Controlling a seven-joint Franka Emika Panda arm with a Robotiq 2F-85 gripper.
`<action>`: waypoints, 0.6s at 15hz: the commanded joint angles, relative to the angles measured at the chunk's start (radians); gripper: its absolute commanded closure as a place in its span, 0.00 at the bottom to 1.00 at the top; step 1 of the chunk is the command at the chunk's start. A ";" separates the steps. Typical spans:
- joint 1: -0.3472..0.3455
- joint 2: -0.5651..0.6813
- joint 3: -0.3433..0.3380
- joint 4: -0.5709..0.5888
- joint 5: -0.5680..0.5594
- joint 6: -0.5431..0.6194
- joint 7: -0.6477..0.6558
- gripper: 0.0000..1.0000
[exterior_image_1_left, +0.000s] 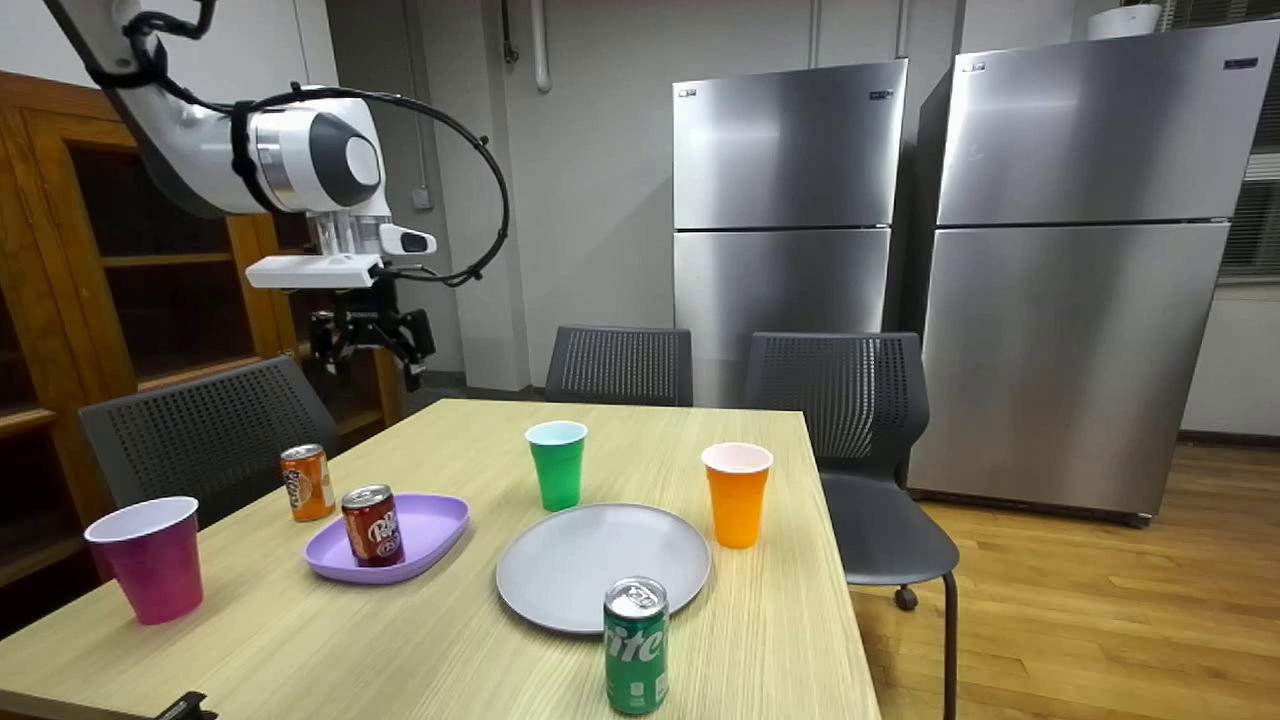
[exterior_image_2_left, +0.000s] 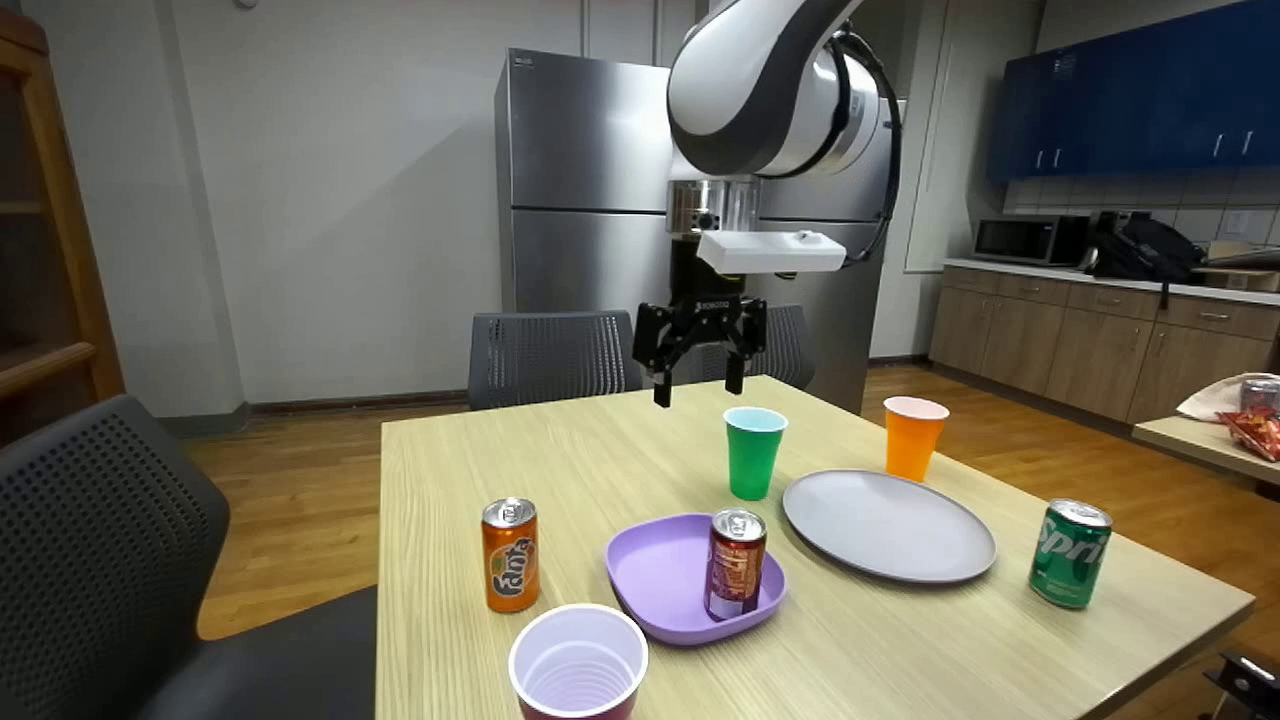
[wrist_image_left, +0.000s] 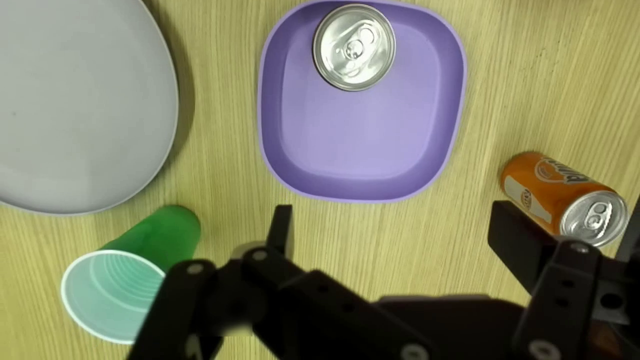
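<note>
Black two-fingered pincer (exterior_image_2_left: 699, 386), spread wide and empty, above a pale wood-grain surface (exterior_image_2_left: 580, 460); lower down, a dark-red metal can (exterior_image_2_left: 735, 572) upright in a shallow purple rounded-square dish (wrist_image_left: 360, 140), between an orange metal Fanta can (exterior_image_2_left: 511, 560) and a flat grey plate (exterior_image_2_left: 888, 525)

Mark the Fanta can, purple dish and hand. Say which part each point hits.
Fanta can (exterior_image_2_left: 511, 557): in an exterior view, on its printed side.
Purple dish (wrist_image_left: 361, 125): in the wrist view, on its bare inner floor.
Hand (exterior_image_2_left: 699, 382): in an exterior view, midway between its open fingertips.
</note>
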 joint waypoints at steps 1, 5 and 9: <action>0.034 0.055 -0.008 0.119 -0.034 -0.070 0.082 0.00; 0.073 0.116 0.000 0.229 -0.034 -0.086 0.111 0.00; 0.124 0.188 0.007 0.335 -0.031 -0.103 0.111 0.00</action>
